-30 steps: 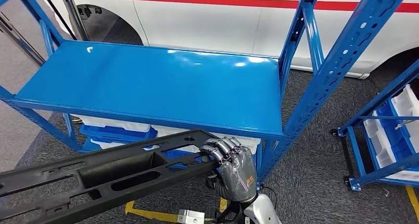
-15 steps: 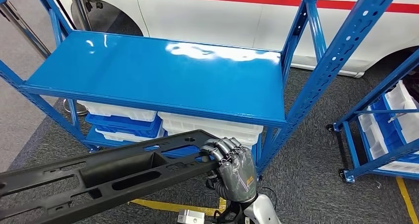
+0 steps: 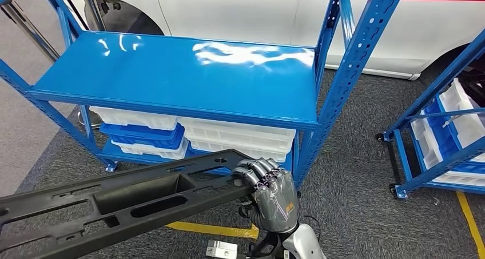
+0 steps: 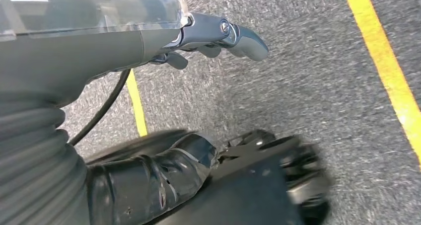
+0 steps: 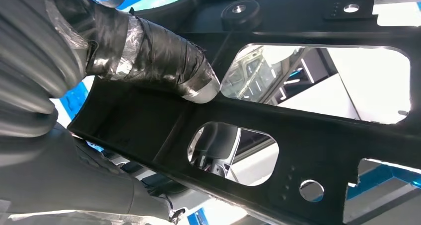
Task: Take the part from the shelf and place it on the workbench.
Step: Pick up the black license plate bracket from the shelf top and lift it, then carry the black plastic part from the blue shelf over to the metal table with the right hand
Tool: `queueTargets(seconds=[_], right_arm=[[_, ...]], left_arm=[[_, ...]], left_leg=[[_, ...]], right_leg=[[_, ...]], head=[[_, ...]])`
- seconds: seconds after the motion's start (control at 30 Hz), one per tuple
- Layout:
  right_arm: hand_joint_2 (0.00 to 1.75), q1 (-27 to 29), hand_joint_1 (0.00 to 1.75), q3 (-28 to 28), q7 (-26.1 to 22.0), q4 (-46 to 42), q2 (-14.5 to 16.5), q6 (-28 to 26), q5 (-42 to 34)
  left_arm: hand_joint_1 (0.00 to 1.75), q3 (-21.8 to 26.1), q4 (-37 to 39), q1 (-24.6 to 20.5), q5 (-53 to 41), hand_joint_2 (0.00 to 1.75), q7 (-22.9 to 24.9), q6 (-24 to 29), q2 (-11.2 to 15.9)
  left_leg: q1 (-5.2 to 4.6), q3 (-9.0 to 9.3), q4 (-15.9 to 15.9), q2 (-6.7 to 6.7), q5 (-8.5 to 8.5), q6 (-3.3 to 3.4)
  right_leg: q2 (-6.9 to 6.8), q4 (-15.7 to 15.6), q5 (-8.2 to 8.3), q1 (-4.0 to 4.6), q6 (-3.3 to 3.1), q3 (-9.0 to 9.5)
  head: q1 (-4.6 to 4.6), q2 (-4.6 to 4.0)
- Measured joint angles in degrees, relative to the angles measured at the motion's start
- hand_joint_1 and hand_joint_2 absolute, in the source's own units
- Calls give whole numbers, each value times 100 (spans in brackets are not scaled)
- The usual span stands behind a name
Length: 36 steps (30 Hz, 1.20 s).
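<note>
Head view: my right hand (image 3: 273, 197) grips one end of the long black part (image 3: 120, 204), clear of the shelf (image 3: 171, 76).
From up here the part runs from that hand off toward the lower left, in the air in front of the blue shelf, whose lower level carries white bins (image 3: 237, 138); a white vehicle (image 3: 240, 13) stands behind. Left wrist view: my left hand (image 4: 164, 51) hangs over grey floor (image 4: 298, 86) with yellow lines (image 4: 385, 61); a thumb and fingers jut out, and I cannot tell whether they hold anything. Right wrist view: the taped thumb (image 5: 164, 61) presses on the part (image 5: 308, 130), whose cut-outs show the room beyond.
</note>
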Motion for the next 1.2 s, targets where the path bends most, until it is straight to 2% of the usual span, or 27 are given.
queueTargets(seconds=[0.03,0.07,0.1,0.17,0.2,0.23,0.27,0.33,0.37,0.4,0.43,0.47,0.5,0.53,0.57,0.6,0.67,0.73,0.8,0.87,0.9,0.93,0.97,1.0,1.07,1.13,1.2], right_arm=[[175,0,175,-1,7,-1,1,0,-6],[175,0,175,-1,16,-2,1,-1,-13],[175,1,175,-2,23,-3,2,-1,-20],[175,2,175,-3,33,-4,1,-2,-29],[175,4,175,-4,36,-4,1,-2,-33],[175,5,175,-7,42,-4,0,-2,-40],[175,6,175,-9,48,-4,-1,-2,-51],[175,14,175,-14,73,-1,-2,-2,-101],[175,19,175,-17,84,6,-4,-2,-133],[175,25,175,-20,94,15,-7,-2,-165],[175,28,175,-23,99,24,-9,1,-194],[175,30,175,-25,102,31,-11,3,-217],[175,28,175,-27,104,34,-12,9,-243],[175,24,175,-29,104,36,-13,20,-278],[175,22,175,-30,99,36,-14,34,-326],[175,20,175,-31,91,36,-18,55,-387],[175,25,175,-33,71,36,-33,88,-500],[175,28,175,-35,57,36,-46,99,-560],[175,33,175,-37,45,36,-49,104,-582],[175,44,175,-37,39,42,-54,108,-586],[175,52,175,-37,38,47,-57,108,-587],[175,57,175,-37,38,53,-61,109,-589],[175,61,175,-37,37,57,-63,111,-591],[175,63,175,-37,36,58,-64,113,-593],[175,60,175,-37,32,60,-64,119,-598],[175,59,175,-37,26,61,-64,126,-603],[175,65,175,-40,15,61,-66,128,-607]], left_arm=[[0,0,0,-4,0,175,-1,-2,1],[0,0,0,-7,0,175,-2,-3,1],[0,0,0,-9,0,175,-3,-5,2],[0,0,0,-1,0,175,-4,-12,1],[0,0,0,0,0,175,-4,-15,0],[0,0,0,-1,1,175,-4,-17,-1],[0,0,0,-3,2,175,-4,-18,-2],[0,0,0,-7,7,175,-7,-17,-3],[0,0,0,-3,10,175,-8,-17,-2],[0,0,0,0,13,175,-11,-16,-2],[0,0,0,3,16,175,-15,-16,-2],[0,0,0,3,16,175,-19,-16,-2],[0,0,0,3,16,175,-24,-16,-3],[0,0,0,3,17,175,-30,-16,-3],[0,0,0,3,17,175,-37,-16,-4],[0,0,0,3,17,175,-44,-16,-5],[0,0,0,2,17,175,-56,-16,-9],[0,0,0,4,16,175,-66,-15,-11],[0,0,0,14,15,175,-73,-9,-11],[0,0,0,23,15,175,-74,-3,-11],[0,0,0,25,15,175,-73,-1,-11],[0,0,0,28,16,175,-73,1,-11],[0,0,0,30,19,175,-73,4,-11],[0,0,0,30,23,175,-73,10,-10],[0,1,0,36,32,175,-75,21,-7],[0,1,0,44,34,175,-79,27,-3],[0,1,0,43,34,175,-80,33,-5]], left_leg=[[-12,257,-394,-5,57,26],[-25,424,-678,-10,63,51],[-41,496,-826,-15,39,76],[-52,469,-876,-15,84,142],[-43,449,-897,-5,133,192],[-30,417,-921,5,189,249],[-18,374,-941,16,248,301],[-23,253,-937,30,343,356],[-28,192,-929,32,385,361],[-32,130,-916,34,421,358],[-33,71,-897,35,453,351],[-32,19,-873,34,476,340],[-32,-27,-843,32,493,327],[-37,-67,-815,30,510,306],[-42,-96,-796,28,529,277],[-47,-116,-785,28,553,242],[-47,-136,-794,31,610,164],[-32,-193,-722,27,537,102],[-20,-373,-277,16,161,61],[-18,-617,464,12,-275,27],[-18,-677,722,12,-368,15],[-17,-641,779,10,-344,10],[-14,-490,601,-2,-217,13],[-10,-255,241,-41,-37,25],[-1,199,-507,-247,170,70],[-4,353,-805,-377,168,104],[3,347,-858,-287,198,145]], right_leg=[[2,22,23,5,26,-32],[2,37,49,11,58,-51],[-1,42,79,14,92,-65],[-2,23,151,23,167,-78],[5,41,124,19,198,-99],[13,138,5,17,225,-146],[20,343,-203,13,247,-226],[25,1042,-723,-8,284,-450],[25,1374,-869,-16,302,-532],[25,1571,-896,-24,317,-545],[24,1568,-813,-31,324,-463],[24,1363,-668,-38,325,-283],[23,973,-526,-44,316,-10],[25,554,-461,-37,299,265],[29,221,-426,-25,273,464],[34,-2,-428,-8,246,581],[43,-85,-409,12,180,560],[53,-135,-342,-7,91,516],[68,-170,-259,-21,4,451],[101,-165,-198,-10,-25,367],[128,-158,-172,-6,-22,330],[165,-145,-151,-5,-13,298],[210,-128,-135,-7,-2,272],[259,-105,-124,-9,10,250],[357,-59,-101,-10,48,193],[455,-35,-55,-14,119,129],[538,-36,-10,-20,201,85]], head=[[1,0],[2,0],[3,0],[5,0],[6,0],[9,0],[10,0],[11,0],[10,0],[11,0],[10,0],[10,0],[11,0],[11,0],[10,0],[11,0],[9,0],[7,0],[3,0],[2,0],[2,0],[1,0],[1,0],[1,0],[2,0],[3,0],[3,0]])
